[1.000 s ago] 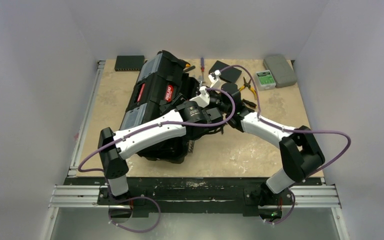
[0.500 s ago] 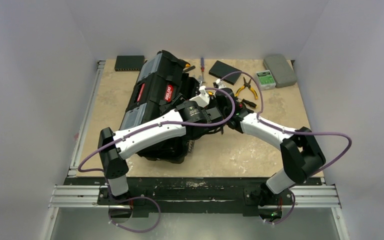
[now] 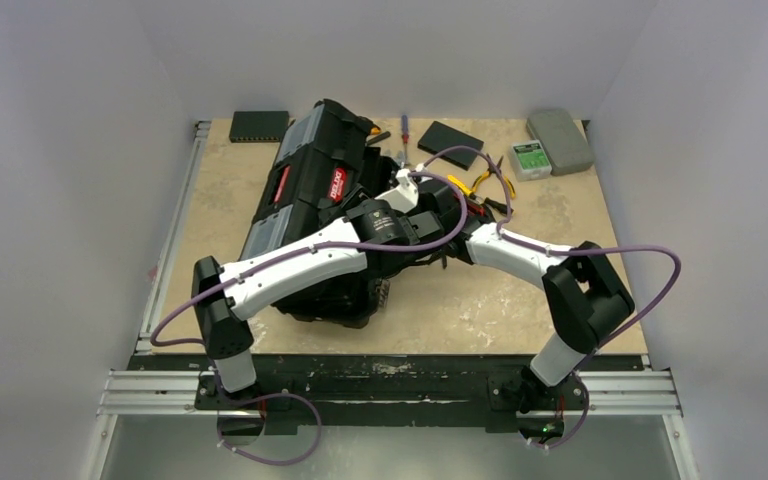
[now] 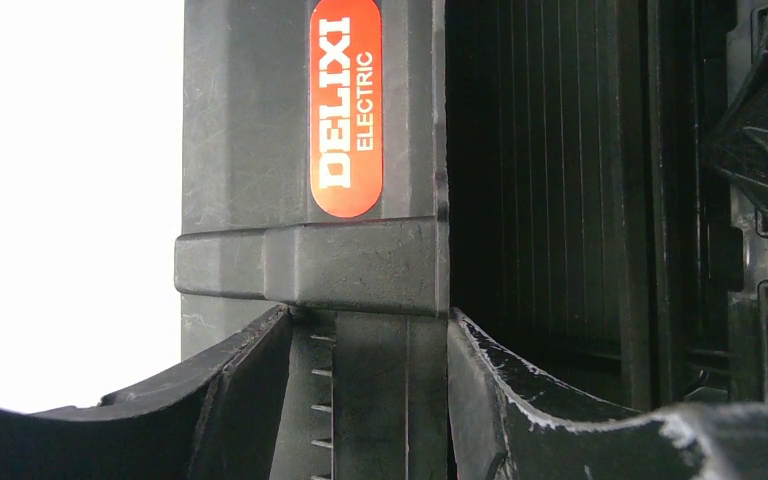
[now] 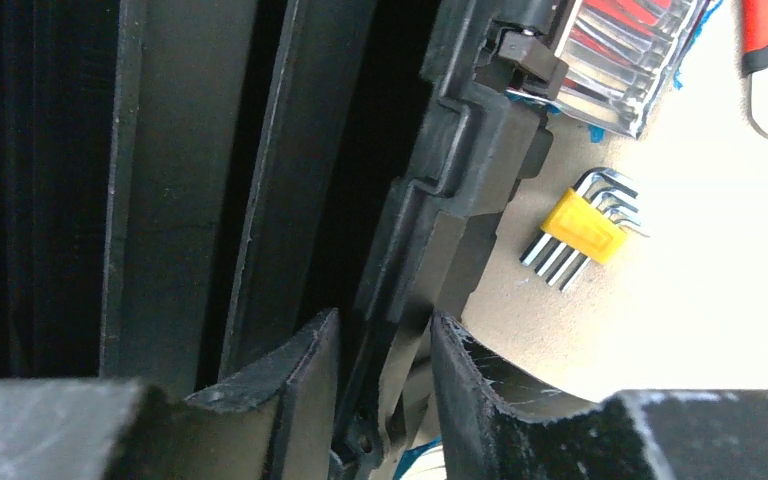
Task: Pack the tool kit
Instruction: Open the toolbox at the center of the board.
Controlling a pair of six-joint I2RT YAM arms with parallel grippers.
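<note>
top view: fixed, high and behind the arm bases, looks down and forward. Far, takes in the whole table, both arms and the toolbox.
left wrist: sits on the left gripper, looks out along the fingers. Very close on the toolbox wall with the red label.
right wrist: sits on the right gripper, looks out along the fingers. Very close on the toolbox rim, with the table and hex keys at right.
overlap: all three see the toolbox. The red label shows in both the top and left wrist views.
</note>
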